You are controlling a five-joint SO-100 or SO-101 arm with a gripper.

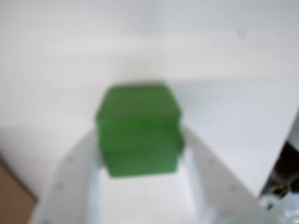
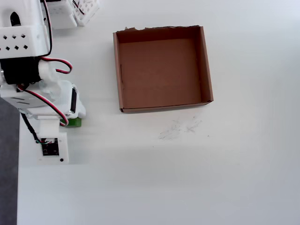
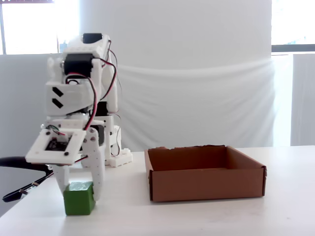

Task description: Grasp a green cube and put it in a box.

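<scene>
The green cube [image 1: 138, 130] fills the middle of the blurred wrist view, and both white fingers [image 1: 70, 177] press against its sides. In the fixed view the cube [image 3: 78, 198] rests on the white table at the left, with my gripper [image 3: 78, 192] coming straight down around it and shut on it. From overhead only a green sliver of the cube [image 2: 75, 123] shows under the arm's wrist. The brown cardboard box [image 2: 206, 65] stands empty to the right of the cube, a few cube-widths away, its far edge ragged. The fixed view shows the box [image 3: 206, 183] at centre right.
White plastic parts [image 2: 84, 11] lie by the arm's base at the top left overhead. The table's left edge [image 2: 18, 187] runs close beside the arm. A black cable [image 3: 19, 164] hangs off the left side. Faint scribbles [image 2: 178, 127] mark the table below the box.
</scene>
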